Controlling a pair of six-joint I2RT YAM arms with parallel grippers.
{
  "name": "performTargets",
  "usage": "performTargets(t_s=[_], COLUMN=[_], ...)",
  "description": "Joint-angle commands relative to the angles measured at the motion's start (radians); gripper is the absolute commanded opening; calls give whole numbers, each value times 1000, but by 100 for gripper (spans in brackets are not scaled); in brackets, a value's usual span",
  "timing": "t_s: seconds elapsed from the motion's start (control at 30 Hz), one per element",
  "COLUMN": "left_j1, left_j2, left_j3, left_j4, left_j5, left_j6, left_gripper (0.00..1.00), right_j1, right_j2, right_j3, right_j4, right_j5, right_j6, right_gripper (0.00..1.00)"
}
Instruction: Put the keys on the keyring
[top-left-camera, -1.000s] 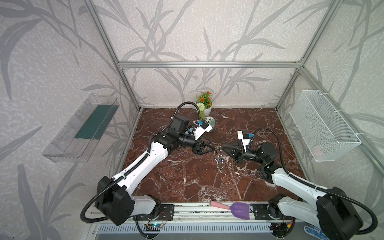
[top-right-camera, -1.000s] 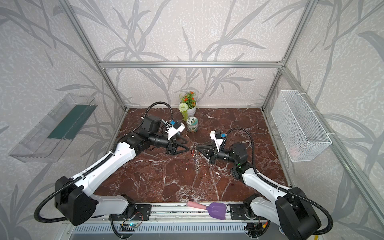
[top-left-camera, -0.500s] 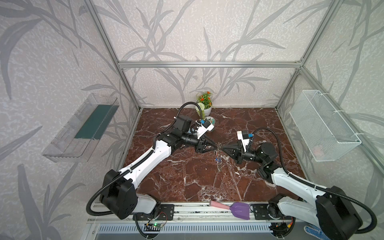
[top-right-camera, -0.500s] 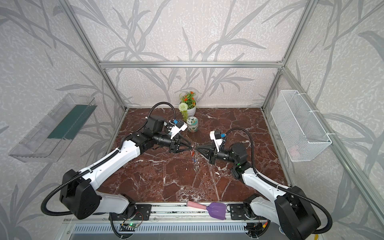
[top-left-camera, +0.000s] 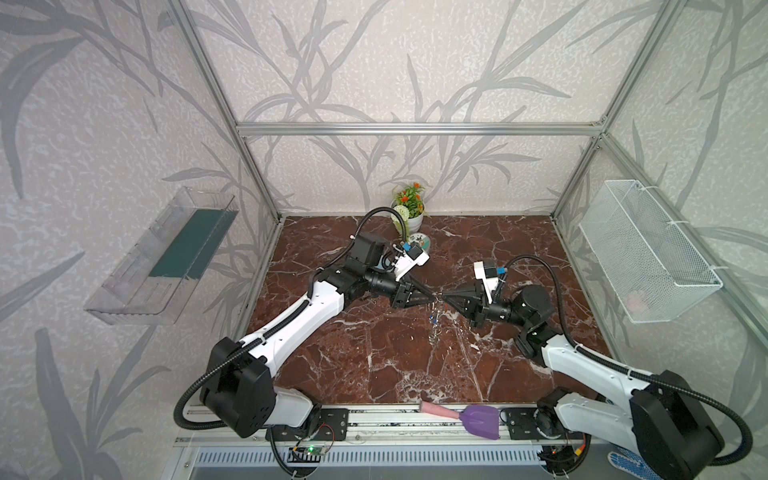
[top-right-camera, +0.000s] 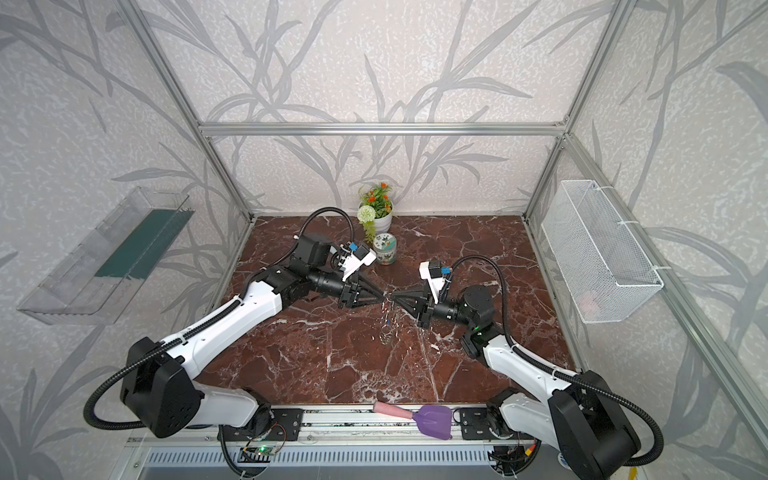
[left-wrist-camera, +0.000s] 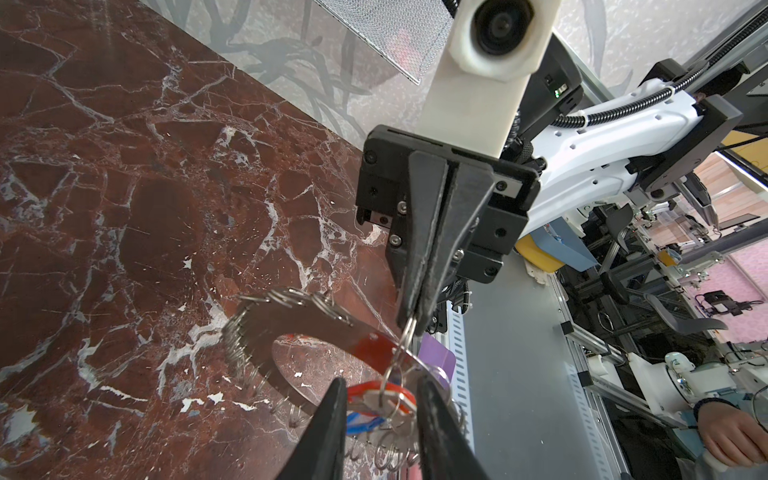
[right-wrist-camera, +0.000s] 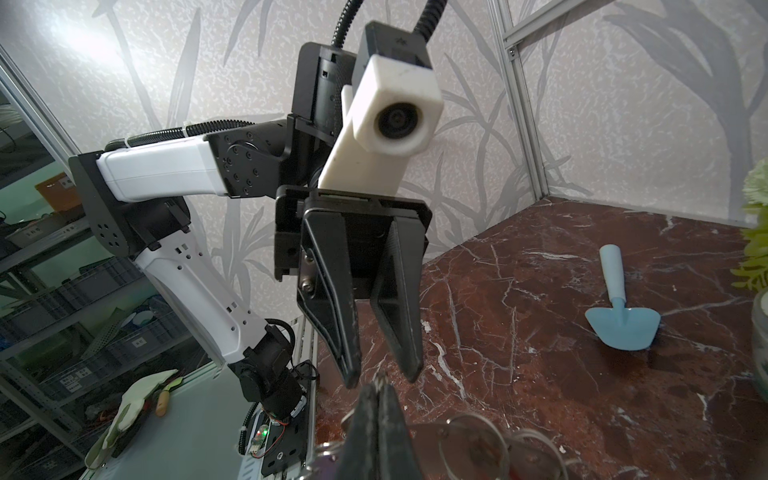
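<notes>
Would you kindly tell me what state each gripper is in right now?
Left gripper: open, fingers empty above the keys.
Right gripper: closed, holding the keyring.

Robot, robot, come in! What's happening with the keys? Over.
Right gripper shut on hanging keyring. Left gripper jaws open above red key, empty. Nothing blocking.

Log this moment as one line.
left pincer open, empty above red key | right pincer shut on keyring rim | keyring dangling, tilted

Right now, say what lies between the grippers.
Just the wire ring the right gripper pinches, clear in the left wrist view. In both top views its tip nearly meets the left gripper's; keyring and keys dangle below.
</notes>
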Motion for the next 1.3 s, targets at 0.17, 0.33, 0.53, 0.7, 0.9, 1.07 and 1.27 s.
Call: performTargets(t_s=[0.17, 0.33, 0.53, 0.7, 0.9, 1.07, 1.27], left_j1=[-9, -9, -13, -27, -39, -42, -41], left_j2=[-8, -12, -19, -15, 20, 45, 93], left_j3=[-11, -15, -26, -30, -17, -10, 10], left_j4=[-8, -5, 10, 10, -5, -6, -11], left_j5=[23, -5, -17, -47, -61, -82, -26], left_j6=[-2, -9, -27, -28, -32, -41, -37], left_gripper=[20, 14, 2, 0, 0, 0, 1], right_j1=[0, 0, -1, 1, 8, 9, 10], right_j2=[2, 2, 5, 10, 12, 12, 17], right_j3=[5, 5, 8, 13, 22, 25, 27], right_j4=[78, 80, 82, 94, 106, 109, 115], right_j5=[0, 3, -3, -13, -19, -20, -20], right_j6=[5, 5, 8, 16, 22, 22, 25], right_gripper=[0, 0, 0, 0, 0, 0, 0])
